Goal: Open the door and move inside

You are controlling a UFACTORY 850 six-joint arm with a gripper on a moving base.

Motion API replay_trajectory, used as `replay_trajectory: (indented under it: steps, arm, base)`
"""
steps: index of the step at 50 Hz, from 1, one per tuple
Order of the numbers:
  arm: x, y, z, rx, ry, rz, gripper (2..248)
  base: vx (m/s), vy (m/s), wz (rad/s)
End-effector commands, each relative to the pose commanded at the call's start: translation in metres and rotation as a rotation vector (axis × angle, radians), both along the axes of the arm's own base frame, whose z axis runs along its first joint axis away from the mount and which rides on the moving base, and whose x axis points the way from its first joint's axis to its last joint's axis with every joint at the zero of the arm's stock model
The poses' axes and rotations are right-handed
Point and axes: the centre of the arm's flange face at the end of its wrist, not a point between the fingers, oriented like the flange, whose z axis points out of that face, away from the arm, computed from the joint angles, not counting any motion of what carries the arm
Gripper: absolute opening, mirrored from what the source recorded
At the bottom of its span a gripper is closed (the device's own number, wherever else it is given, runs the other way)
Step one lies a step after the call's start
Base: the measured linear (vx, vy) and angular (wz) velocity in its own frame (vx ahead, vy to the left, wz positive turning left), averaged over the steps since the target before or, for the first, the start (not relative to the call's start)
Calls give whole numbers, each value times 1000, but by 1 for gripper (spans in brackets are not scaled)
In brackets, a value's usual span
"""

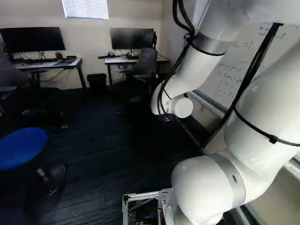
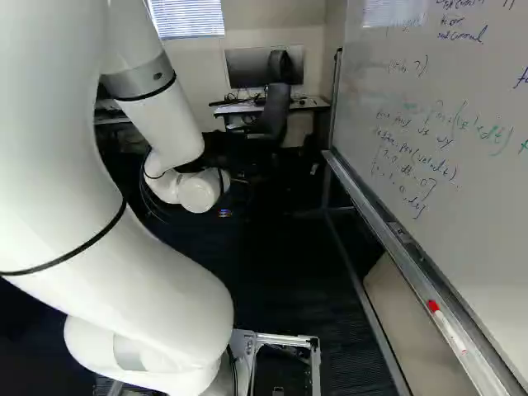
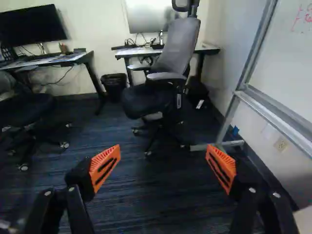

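Since no door shows, I'd guess it's the moving-inside step: gripper point(image 3: 163, 151) wide open, so next roll forward, minding that office chair point(image 3: 179, 48).

Glossy white whiteboard point(image 2: 462, 165), metal-framed

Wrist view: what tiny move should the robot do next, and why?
Probably turn a little left, to look for the door. No view shows one: an office chair stands ahead and a whiteboard lines the robot's right side. The jaws are open and empty, so nothing needs putting down first.
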Motion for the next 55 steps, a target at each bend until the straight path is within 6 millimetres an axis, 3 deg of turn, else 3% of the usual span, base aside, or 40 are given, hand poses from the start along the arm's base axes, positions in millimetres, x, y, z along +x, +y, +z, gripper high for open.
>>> replay_trajectory:
  steps: [28, 55]
  arm:
    - [-57, -19, -14, -33, 11, -40, 247]
    - [-81, -26, -22, -47, 16, -57, 247]
  base:
    - [0, 0, 0]
    - [0, 0, 0]
